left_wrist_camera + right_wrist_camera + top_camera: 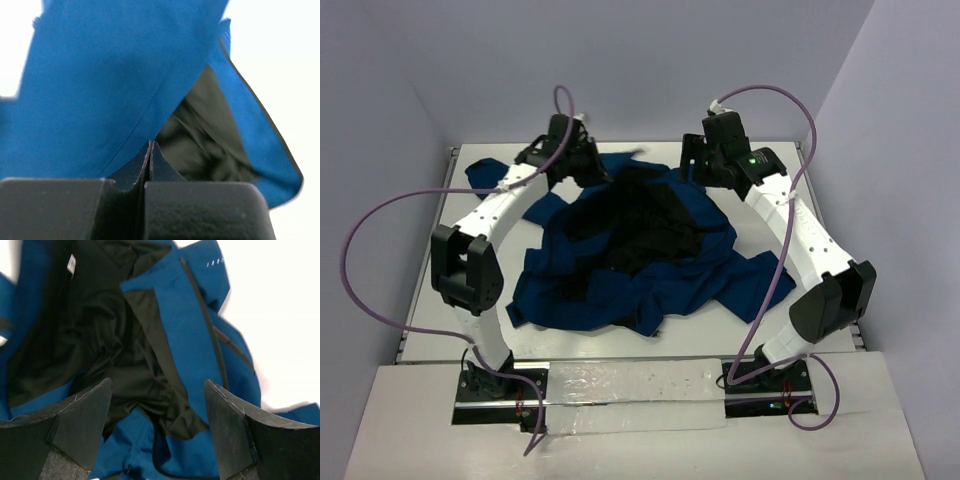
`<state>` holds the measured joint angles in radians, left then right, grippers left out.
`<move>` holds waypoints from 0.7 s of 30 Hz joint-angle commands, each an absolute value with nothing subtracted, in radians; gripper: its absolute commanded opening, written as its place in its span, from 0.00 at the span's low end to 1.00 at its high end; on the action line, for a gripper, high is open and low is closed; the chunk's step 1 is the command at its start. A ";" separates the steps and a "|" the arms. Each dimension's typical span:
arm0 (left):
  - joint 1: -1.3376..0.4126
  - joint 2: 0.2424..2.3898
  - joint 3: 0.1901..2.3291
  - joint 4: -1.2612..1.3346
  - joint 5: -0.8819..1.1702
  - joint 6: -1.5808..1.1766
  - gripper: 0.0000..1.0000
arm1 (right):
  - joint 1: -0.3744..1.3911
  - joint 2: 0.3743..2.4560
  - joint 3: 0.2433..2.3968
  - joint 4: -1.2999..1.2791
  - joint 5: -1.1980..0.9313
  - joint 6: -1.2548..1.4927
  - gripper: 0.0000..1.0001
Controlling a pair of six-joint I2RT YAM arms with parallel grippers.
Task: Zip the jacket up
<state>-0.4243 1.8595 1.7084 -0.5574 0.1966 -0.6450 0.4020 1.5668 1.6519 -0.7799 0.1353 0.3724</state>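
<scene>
White table (430, 270) | jacket (620, 295) crumpled | left pincer (150, 151) pinches edge | right pincer (157, 385) spread

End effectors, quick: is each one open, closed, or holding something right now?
Left end effector: closed, pinching blue fabric of the jacket.
Right end effector: open, holding nothing, above the jacket.

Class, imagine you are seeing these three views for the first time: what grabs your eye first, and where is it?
The crumpled blue jacket sprawls across the table, its black lining showing at the centre. At its far left edge the left gripper is shut, apparently pinching a blue fold. The right gripper hovers open over the far right side.
</scene>
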 commanded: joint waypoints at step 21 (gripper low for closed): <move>-0.629 1.893 1.859 -0.757 -0.055 -0.445 0.54 | 0.284 1.422 1.308 -0.555 -0.079 0.555 0.81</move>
